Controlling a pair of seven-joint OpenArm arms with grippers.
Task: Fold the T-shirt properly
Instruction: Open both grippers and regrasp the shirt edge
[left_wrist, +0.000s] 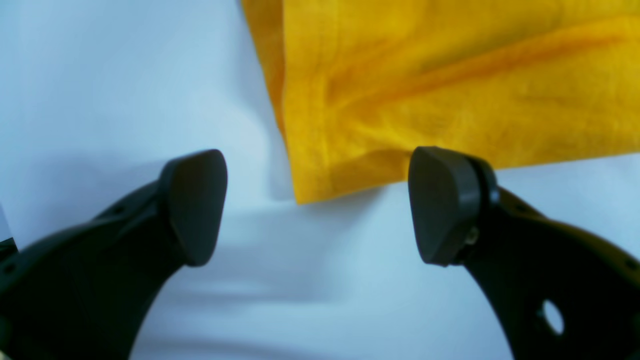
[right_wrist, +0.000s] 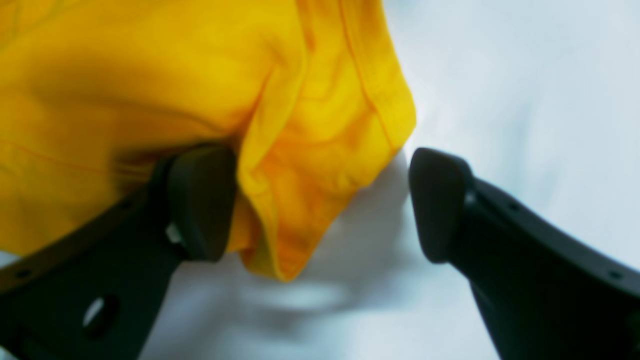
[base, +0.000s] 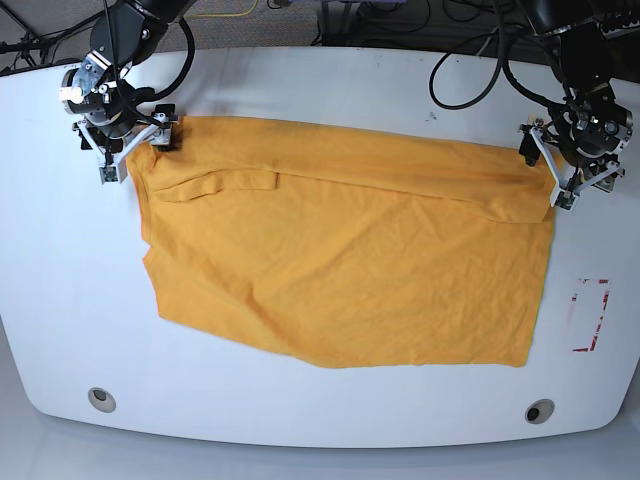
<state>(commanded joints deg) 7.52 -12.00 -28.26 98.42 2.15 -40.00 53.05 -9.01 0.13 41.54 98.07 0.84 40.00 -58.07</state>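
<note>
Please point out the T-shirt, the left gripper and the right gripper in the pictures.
T-shirt (base: 350, 260): base view, middle of the spread cloth.
left gripper (left_wrist: 317, 205): left wrist view, gap between its open fingertips.
right gripper (right_wrist: 320, 205): right wrist view, between its open fingertips, over the cloth's corner.

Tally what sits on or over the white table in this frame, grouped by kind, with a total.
Orange-yellow cotton T-shirt, lying on the white table: 1
Black open tools: 2, the left tool and the right tool, each at a far corner of the shirt
Red-outlined marking on the table: 1
Round fittings near the table's front edge: 2
Total: 6
</note>
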